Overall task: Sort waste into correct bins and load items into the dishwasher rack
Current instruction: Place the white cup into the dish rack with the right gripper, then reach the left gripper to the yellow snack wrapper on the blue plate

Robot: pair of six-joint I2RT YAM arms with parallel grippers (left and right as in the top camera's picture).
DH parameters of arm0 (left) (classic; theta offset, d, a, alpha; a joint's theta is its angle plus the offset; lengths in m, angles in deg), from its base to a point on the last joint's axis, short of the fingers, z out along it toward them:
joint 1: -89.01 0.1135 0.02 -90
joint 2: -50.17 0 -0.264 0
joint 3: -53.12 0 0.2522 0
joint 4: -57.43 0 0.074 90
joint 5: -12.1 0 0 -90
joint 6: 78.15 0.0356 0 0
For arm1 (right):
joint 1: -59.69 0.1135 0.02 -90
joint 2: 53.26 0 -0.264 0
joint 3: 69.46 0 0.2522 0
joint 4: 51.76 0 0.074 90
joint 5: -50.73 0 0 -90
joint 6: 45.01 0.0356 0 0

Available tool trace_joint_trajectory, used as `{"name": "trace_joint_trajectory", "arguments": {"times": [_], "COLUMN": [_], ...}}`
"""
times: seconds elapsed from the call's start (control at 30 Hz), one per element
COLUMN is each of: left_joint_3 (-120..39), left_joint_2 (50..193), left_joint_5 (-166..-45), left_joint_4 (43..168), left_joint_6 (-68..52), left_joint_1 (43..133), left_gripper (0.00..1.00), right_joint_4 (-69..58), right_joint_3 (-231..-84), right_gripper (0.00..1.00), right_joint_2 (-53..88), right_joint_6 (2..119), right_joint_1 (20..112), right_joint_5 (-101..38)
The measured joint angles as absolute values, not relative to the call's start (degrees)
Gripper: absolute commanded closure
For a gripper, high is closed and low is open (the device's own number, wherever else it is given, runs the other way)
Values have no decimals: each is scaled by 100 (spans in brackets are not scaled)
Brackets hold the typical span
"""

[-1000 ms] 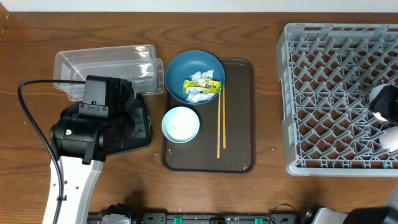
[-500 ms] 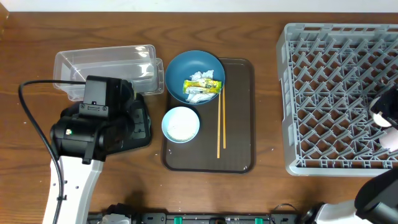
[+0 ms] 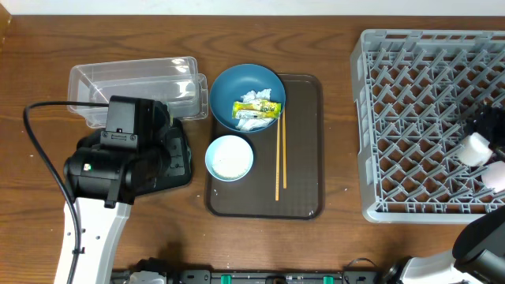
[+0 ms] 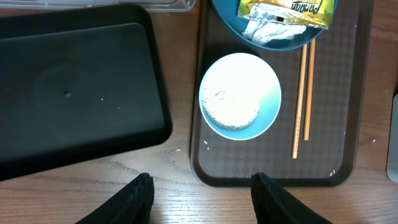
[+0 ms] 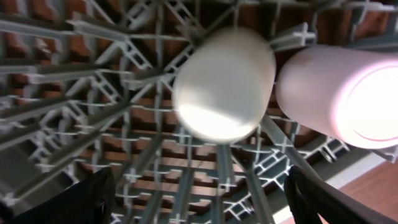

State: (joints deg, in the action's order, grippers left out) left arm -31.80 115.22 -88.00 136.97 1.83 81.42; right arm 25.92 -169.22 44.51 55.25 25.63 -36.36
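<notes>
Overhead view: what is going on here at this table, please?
Two robot arms are clearing a meal. The right gripper is open above the dishwasher rack, where a white cup sits beside a second cup. The left gripper hovers open near the brown tray. The dark-blue bowl with napkins and a wrapper, the light-blue bowl with rice, and the chopsticks lie on that tray, not yet sorted.

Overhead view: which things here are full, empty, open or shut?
Large dark-blue bowl: holds napkins, wrapper.
Small light-blue bowl: holds rice.
Clear plastic tub: looks empty.
Shallow black tray: empty.
Grey plastic dishwasher rack: two white cups inside.
Left end effector: open.
Right end effector: open.
</notes>
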Motion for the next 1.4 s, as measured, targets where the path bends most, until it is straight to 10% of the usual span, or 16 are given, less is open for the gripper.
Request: {"name": "trace_joint_trajectory", "arguments": {"times": [0.33, 0.87, 1.4], "left_joint_3": [-3180, -3180, -3370], "left_joint_2": [11522, 11531, 12451], "left_joint_5": [-8798, -8798, -8851], "left_joint_4": [13697, 13826, 12652], "left_joint_6": [183, 183, 496], "left_joint_1": [8142, 8142, 7888], "left_gripper": [46, 45, 34], "right_joint_4": [3193, 3051, 3996], "right_joint_3": [-17195, -17199, -17204], "right_gripper": [51, 39, 31], "right_joint_2": [4312, 4309, 4309], "right_joint_6": [5529, 4555, 4740], "right_joint_1": [2571, 5019, 6941], "right_joint_5": [-3367, -1623, -3231]}}
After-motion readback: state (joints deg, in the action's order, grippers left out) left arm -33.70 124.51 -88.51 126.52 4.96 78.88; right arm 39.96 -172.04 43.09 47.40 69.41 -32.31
